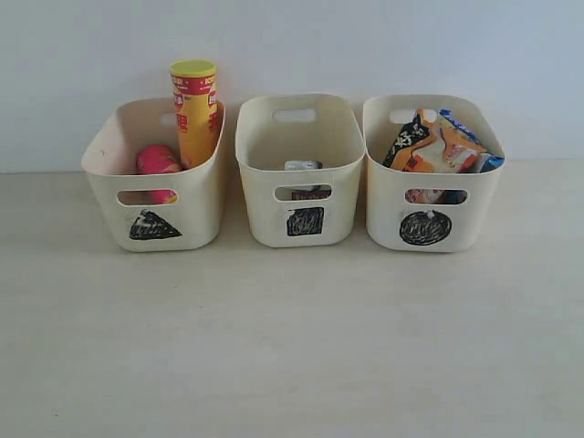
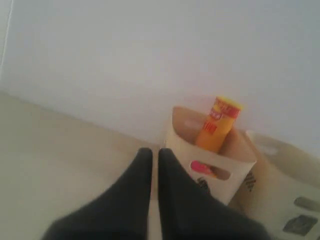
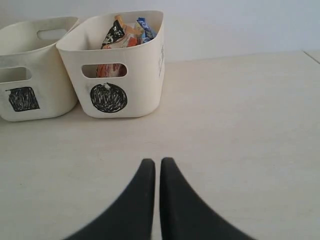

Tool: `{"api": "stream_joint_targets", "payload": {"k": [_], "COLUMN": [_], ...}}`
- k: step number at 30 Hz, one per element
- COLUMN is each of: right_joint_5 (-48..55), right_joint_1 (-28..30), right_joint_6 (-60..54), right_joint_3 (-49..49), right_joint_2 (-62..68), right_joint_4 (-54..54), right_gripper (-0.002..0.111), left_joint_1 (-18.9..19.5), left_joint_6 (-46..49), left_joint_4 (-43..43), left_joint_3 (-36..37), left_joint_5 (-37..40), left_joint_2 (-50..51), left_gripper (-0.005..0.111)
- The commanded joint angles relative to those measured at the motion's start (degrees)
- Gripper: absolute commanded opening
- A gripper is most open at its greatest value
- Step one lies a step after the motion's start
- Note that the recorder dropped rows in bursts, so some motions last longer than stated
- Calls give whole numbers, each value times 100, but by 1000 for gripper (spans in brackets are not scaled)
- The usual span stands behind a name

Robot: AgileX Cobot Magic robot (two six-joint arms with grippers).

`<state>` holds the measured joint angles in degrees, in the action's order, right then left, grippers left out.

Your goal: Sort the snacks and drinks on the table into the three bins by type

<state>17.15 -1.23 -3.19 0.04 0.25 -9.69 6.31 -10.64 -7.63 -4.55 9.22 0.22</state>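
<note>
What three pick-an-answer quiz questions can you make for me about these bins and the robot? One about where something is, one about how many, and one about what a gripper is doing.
1. The tall yellow canister stands in a bin marked with:
A. a triangle
B. a square
C. a circle

2. How many cream bins stand in the row?
A. two
B. three
C. four

3. The right gripper is:
A. shut, with nothing in it
B. wide open
C. squeezing a carton

Answers:
1. A. The canister pokes up out of the bin with the black triangle on its front.
2. B. Three bins stand side by side along the wall.
3. A. The two dark fingers sit almost together over bare table, with nothing between them.
</note>
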Motion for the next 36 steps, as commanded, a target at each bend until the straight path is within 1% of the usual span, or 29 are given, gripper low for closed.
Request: {"api": "stream_joint_targets", "payload": {"k": [1, 4, 6, 8, 11, 17, 29, 34, 36], "right_joint_5": [-65, -65, -65, -65, -65, -65, -65, -65, -65], "right_joint_1": [5, 5, 5, 5, 5, 5, 5, 5, 5], "right_joint_6": [-16, -16, -16, -16, -16, -16, -16, -16, -16], "right_joint_3": [-4, -4, -4, -4, -4, -4, -4, -4, -4], "right_joint_2": [-25, -25, -25, -25, -25, -25, -25, -25, -25], "right_joint_4": [6, 6, 6, 6, 6, 6, 6, 6, 6], "right_gripper": [0, 0, 0, 0, 0, 0, 0, 0, 0], "left_joint_1": [-25, -25, -25, -25, -25, -25, -25, -25, -25], "left_joint_6": [11, 309, 646, 955, 1099, 1064, 1010, 1010, 1010], "left_joint_4": [289, 233, 233, 233, 233, 233, 250, 560, 560], "left_joint_3": [358, 455, 455, 455, 455, 455, 455, 455, 455], "left_joint_5": [-2, -167, 204, 290, 290, 434, 406, 406, 406], "left_joint_2": [-22, -22, -22, -22, -22, -22, -22, -22, -22], "left_gripper": [4, 4, 4, 4, 4, 4, 4, 4, 4]}}
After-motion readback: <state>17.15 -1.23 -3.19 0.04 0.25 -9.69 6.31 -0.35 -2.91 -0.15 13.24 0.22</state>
